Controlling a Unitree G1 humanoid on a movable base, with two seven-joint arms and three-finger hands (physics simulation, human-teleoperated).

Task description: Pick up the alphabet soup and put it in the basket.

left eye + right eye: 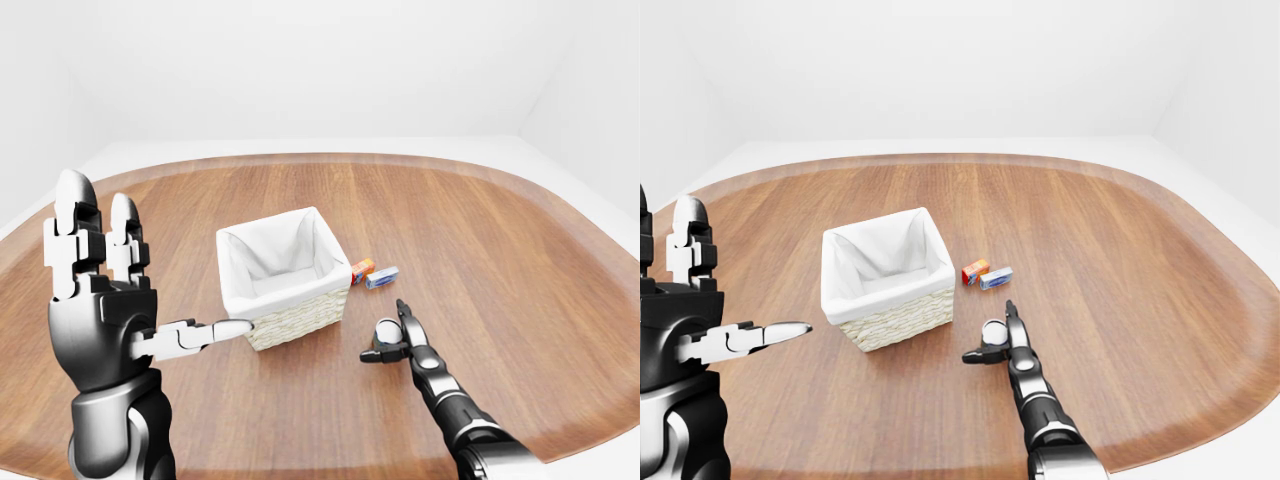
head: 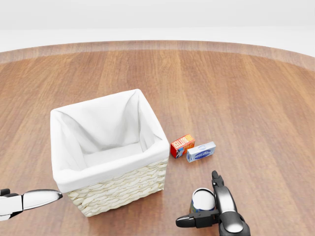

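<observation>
The alphabet soup can (image 2: 202, 201), pale-topped with a blue label, stands upright on the wooden table (image 2: 221, 88) near the bottom of the head view. My right hand (image 2: 197, 198) is open about it. Its straight fingers (image 2: 219, 189) run along the can's right side and the thumb (image 2: 189, 221) crosses below it. Left of the can stands the wicker basket (image 2: 123, 189) with a white cloth lining, nothing inside. My left hand (image 1: 150, 270) is raised at the left of the left-eye view, open, palm toward the basket, its thumb pointing at the basket's lower left corner.
A red-orange box (image 2: 182, 145) and a blue-and-white box (image 2: 201, 152) lie side by side just right of the basket, above the can. The table's curved far rim (image 2: 157, 45) crosses the top of the head view, with white floor beyond.
</observation>
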